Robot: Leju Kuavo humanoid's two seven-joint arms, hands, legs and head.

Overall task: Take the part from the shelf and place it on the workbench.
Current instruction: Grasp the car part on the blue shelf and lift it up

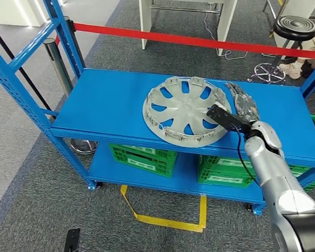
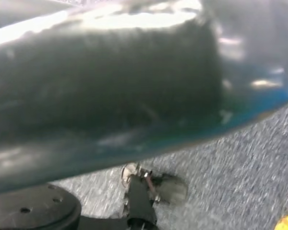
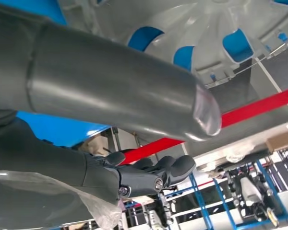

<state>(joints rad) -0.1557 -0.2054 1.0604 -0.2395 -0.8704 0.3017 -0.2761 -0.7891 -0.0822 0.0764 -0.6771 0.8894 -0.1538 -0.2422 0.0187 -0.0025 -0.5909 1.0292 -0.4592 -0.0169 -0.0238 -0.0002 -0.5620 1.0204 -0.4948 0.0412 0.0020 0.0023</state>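
Note:
A grey wheel cover [image 1: 184,110] lies flat on the top board of the blue shelf [image 1: 108,105], near its middle. My right hand [image 1: 243,105] is at the cover's right rim, fingers stretched out over the board beside it. In the right wrist view the thick grey thumb [image 3: 117,91] lies along the cover [image 3: 193,24], and the dark fingers [image 3: 153,175] stand apart from it with nothing between them. My left hand [image 2: 99,86] is a blurred grey mass close to the lens, above grey carpet; how its fingers lie is unclear.
Green crates [image 1: 144,157] [image 1: 223,170] stand on the lower shelf board. A red barrier tape [image 1: 187,39] runs behind the shelf, with a black stool [image 1: 294,26] and a person's shoe [image 1: 290,71] beyond it. Yellow floor tape [image 1: 168,220] marks the carpet in front.

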